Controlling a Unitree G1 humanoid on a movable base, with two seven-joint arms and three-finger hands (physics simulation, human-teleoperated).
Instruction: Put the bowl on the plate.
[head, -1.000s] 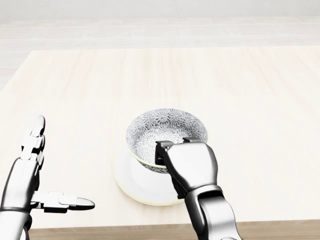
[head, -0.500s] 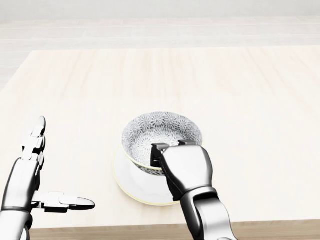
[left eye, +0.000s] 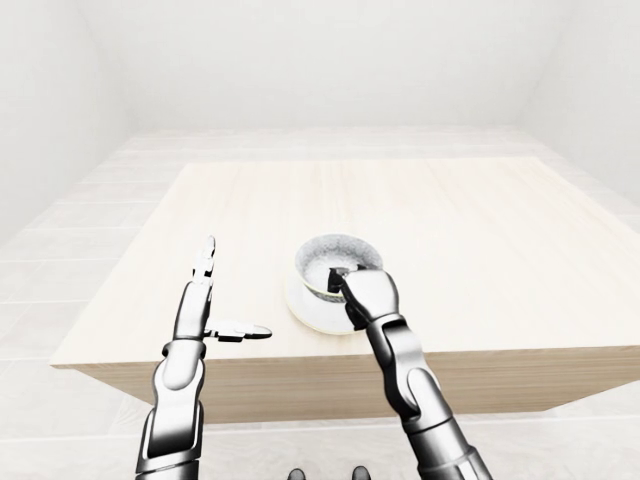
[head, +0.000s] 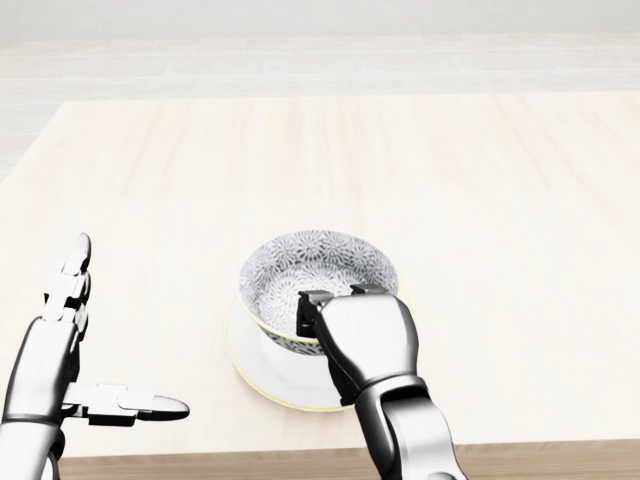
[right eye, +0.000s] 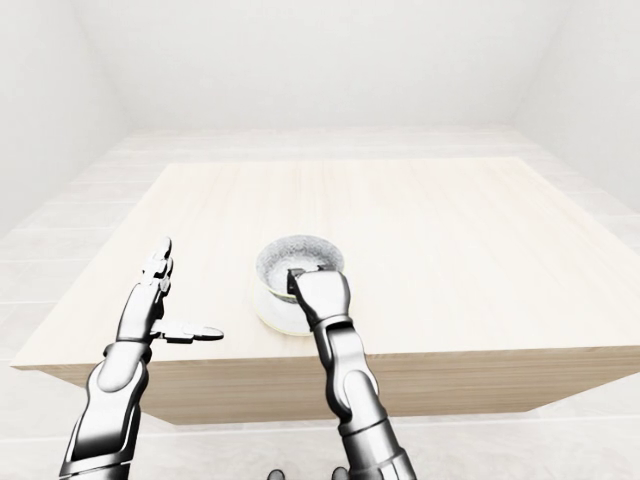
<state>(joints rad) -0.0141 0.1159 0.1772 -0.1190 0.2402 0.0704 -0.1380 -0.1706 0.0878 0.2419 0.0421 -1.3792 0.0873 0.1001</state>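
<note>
Desk: Item one, the bowl. Where is it sitting?

Operator: Bowl (head: 312, 275): I am holding it over the white plate (head: 265, 372), near the bottom edge of the table (head: 300, 150) in the head view. I cannot tell whether its foot is touching the plate. It is looking slightly off-centre, toward the plate's upper side.

Desk: Appearance?

Operator: Round, so no long axis. Grey-white floral pattern inside, dark band running under the rim.

Desk: Hands?

Operator: Right hand (head: 365, 335): I am pinching the lower-right part of the rim, with fingertips hooking over it; the thumb is not showing. The bowl is lying up and left of that palm. Left hand (head: 50, 350): fingers spread, gripping nothing, hovering well apart at the view's left. The right is nearer, so I am judging the coming move as a straight lowering and a letting go.
</note>
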